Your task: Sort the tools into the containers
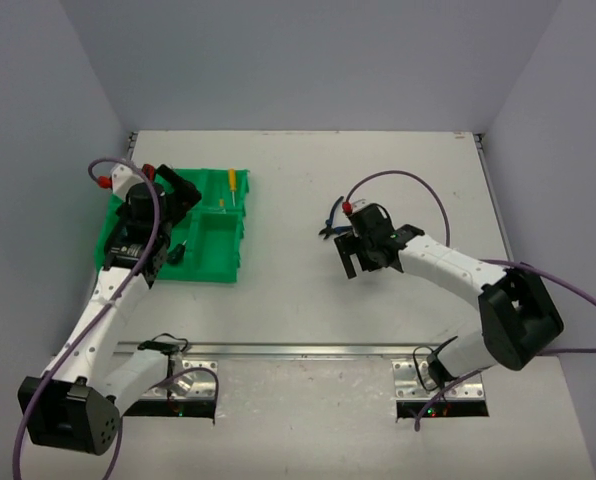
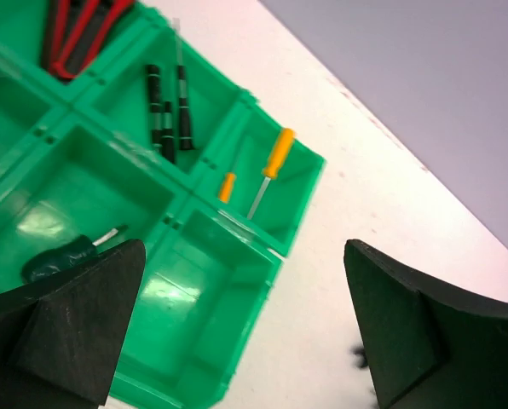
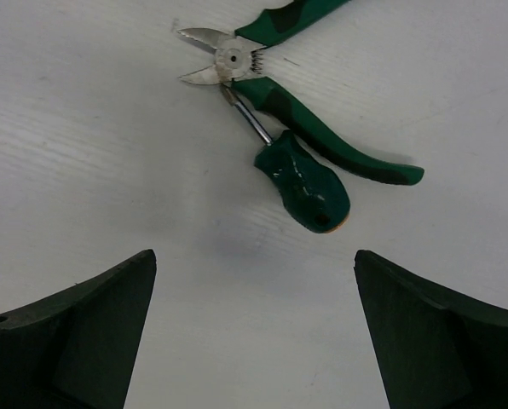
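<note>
The green bin (image 1: pixel 221 270) stands at the left of the table. In the left wrist view its compartments (image 2: pixel 267 256) hold red-handled pliers (image 2: pixel 79 34), black screwdrivers (image 2: pixel 164 106), two yellow-handled screwdrivers (image 2: pixel 275 158) and a stubby green-handled screwdriver (image 2: pixel 58 260). My left gripper (image 2: pixel 245 332) hangs open and empty above the bin's middle. Green-handled cutters (image 3: pixel 322 145) and a stubby green screwdriver (image 3: pixel 305 187) lie touching on the table at centre right (image 1: pixel 330 225). My right gripper (image 3: pixel 254 332) is open and empty just short of that screwdriver's handle.
The left arm (image 1: pixel 108 290) reaches over the bin's near left side. The right arm (image 1: pixel 448 265) stretches in from the right. A metal rail (image 1: pixel 298 350) runs across the near edge. Grey walls close in the back and sides.
</note>
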You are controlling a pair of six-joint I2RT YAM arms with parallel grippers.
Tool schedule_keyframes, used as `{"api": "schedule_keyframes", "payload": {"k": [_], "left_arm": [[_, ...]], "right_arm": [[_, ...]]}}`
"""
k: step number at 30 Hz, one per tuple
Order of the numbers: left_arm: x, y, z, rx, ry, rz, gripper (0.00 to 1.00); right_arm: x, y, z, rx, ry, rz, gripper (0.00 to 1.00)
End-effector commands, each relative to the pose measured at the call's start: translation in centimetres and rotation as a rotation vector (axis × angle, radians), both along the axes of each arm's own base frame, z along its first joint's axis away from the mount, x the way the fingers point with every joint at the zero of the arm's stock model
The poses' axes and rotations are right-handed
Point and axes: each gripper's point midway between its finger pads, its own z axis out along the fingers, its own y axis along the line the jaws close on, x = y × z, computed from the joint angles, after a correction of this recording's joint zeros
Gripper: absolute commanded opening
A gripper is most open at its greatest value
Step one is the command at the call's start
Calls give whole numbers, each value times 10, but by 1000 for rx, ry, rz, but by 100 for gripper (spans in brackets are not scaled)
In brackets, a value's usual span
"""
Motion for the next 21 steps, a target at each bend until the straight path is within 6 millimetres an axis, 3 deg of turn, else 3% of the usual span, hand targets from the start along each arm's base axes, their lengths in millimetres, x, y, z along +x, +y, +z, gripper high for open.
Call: {"api": "schedule_keyframes", "payload": {"k": [1, 5, 7, 13, 16, 21], "left_arm": [[-8, -37, 36, -52, -87, -213, 100], [-22, -51, 56, -42, -145, -312, 100], [-26, -55, 59, -19, -148, -352, 100], [-27, -67, 39, -25, -108, -429, 100], [-27, -76, 37, -48, -110, -476, 100], [-26, -85, 36, -64, -139, -511, 100]], "right_arm": [[27, -16, 7, -105, -32, -14, 97], [39, -25, -15, -169, 28, -8, 92], [39, -25, -29, -174, 76, 4, 84], [46, -19, -53, -157, 62, 7, 72], [40, -13, -55, -133, 75, -1, 40], [33, 7, -43, -76, 22, 31, 23]]}}
